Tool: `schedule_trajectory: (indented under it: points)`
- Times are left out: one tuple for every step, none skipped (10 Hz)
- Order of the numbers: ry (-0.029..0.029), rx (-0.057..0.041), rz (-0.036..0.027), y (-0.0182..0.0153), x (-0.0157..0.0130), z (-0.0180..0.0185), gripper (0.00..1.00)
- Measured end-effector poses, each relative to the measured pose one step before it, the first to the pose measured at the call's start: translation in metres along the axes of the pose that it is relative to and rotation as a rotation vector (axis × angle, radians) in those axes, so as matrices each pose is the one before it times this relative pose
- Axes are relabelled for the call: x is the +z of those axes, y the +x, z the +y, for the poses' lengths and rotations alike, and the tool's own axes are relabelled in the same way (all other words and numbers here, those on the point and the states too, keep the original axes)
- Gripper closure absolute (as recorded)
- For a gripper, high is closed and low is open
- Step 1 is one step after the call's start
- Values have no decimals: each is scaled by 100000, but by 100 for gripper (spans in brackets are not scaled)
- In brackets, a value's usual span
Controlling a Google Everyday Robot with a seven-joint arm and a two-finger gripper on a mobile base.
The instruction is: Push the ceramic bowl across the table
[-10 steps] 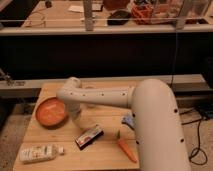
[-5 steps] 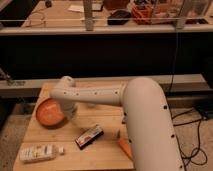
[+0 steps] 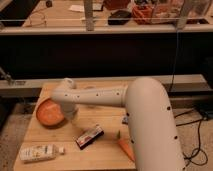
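Camera view, single frame. Light wooden slatted table (image 3: 102, 156) in the foreground, with a dark counter and a cluttered shelf behind it. Thick white robot arm (image 3: 145, 107) enters from the lower right, rises over the table's right side and reaches leftward across the top. Its rounded wrist section sits above the left half of the table. Gripper (image 3: 70, 115) points down below that wrist, at the right rim of the shallow orange ceramic bowl (image 3: 48, 111). It looks to be touching or just beside the rim, but actual contact is not resolvable. Gripper state: cannot tell, since the wrist housing hides it from this angle. The bowl stands upright near the table's left edge, about midway between front and back. White plastic bottle (image 3: 40, 152) lies on its side at the front-left corner, cap toward the right and well apart from the bowl. Dark rectangular packet with a red and white label (image 3: 90, 136) lies flat at an angle near the table's middle front. Orange carrot (image 3: 126, 148) lies beside the arm's base section at front right. Black cable (image 3: 196, 145) lies on the floor to the right.
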Motion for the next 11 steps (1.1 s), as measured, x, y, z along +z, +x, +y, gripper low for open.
schedule_trajectory:
  points:
    - [2920, -193, 2038, 306, -840, 28, 100]
    - [5098, -354, 1933, 207, -874, -153, 100]
    - [4205, -532, 2190, 627, -563, -384, 100]
    - [2945, -392, -119, -72, -548, -561, 100]
    - [4778, -1270, 853, 679, -838, -782, 100]
    - [2936, -686, 308, 531, -471, -661, 100]
    - [3600, -612, -130, 745, -306, -804, 100]
    - [3577, -855, -676, 589, -110, -977, 100]
    - [3443, -1340, -1414, 133, 140, -1224, 100]
    - [1921, -1697, -2255, -56, 434, -1248, 100]
    - [251, -1299, -2444, -222, 517, -947, 100]
